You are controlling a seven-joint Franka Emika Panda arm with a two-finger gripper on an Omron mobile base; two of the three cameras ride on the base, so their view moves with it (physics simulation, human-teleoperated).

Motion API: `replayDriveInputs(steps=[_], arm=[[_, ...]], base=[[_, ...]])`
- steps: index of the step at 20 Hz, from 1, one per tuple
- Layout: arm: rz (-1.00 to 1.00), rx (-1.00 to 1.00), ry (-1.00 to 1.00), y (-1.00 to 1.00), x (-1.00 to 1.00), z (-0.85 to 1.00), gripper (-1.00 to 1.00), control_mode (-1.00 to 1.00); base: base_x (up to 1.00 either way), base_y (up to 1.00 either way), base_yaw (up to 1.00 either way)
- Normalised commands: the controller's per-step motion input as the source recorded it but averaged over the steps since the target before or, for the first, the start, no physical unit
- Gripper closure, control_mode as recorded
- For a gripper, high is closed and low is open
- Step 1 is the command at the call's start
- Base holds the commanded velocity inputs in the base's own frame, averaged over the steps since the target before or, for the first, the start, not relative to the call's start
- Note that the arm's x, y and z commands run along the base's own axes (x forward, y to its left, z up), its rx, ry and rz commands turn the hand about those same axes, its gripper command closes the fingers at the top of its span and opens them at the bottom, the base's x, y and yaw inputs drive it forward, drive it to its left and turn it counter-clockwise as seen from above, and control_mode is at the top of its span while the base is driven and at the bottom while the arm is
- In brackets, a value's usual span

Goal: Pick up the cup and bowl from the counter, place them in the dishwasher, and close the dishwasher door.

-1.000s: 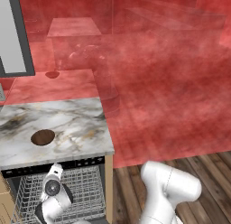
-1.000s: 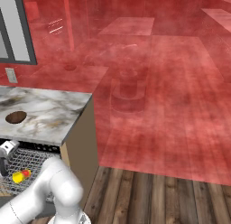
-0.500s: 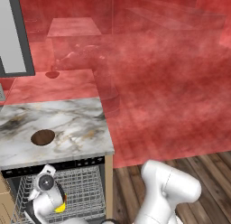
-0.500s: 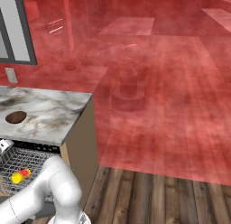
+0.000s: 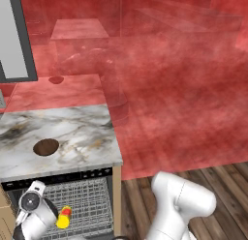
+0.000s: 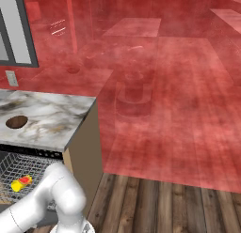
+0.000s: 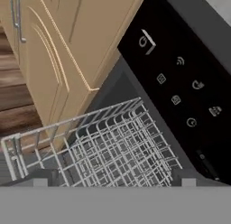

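The dark brown bowl (image 5: 45, 147) (image 6: 16, 121) sits on the marble counter (image 5: 85, 130) (image 6: 54, 112). Below it the dishwasher (image 5: 72, 177) stands open with its wire rack (image 5: 89, 205) (image 6: 12, 166) (image 7: 117, 146) pulled out. The yellow cup (image 5: 63, 218) (image 6: 21, 183) lies on its side in the rack. My hand (image 5: 30, 204) hangs over the rack's left part, just left of the cup and apart from it. In the hand view my gripper (image 7: 115, 179) is open with nothing between its fingers. The dishwasher door is out of view.
Tan wooden cabinet fronts (image 7: 49, 47) stand beside the rack, and the black control strip (image 7: 180, 83) runs above it. A tan side panel (image 5: 116, 198) (image 6: 87, 152) closes the counter's right end. Wooden floor (image 6: 160, 204) lies to the right, with red-tinted surfaces beyond.
My hand has drawn back to the left over the rack, uncovering the cup. The cup and the bowl have stayed where they were.
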Motion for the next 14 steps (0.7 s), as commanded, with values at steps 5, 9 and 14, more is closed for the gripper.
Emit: replayDriveInputs(steps=[5,9,14], arm=[[0.0,-0.17,0.0,0.19,-0.45,0.56,-1.0,-1.0],[0.0,-0.04,0.0,0.03,-0.42,0.31,-1.0,-1.0],[0.0,-0.01,0.0,-0.2,-0.39,0.11,-1.0,-1.0]], base=[[0.0,0.0,0.0],[0.0,0.0,0.0],[0.0,0.0,0.0]])
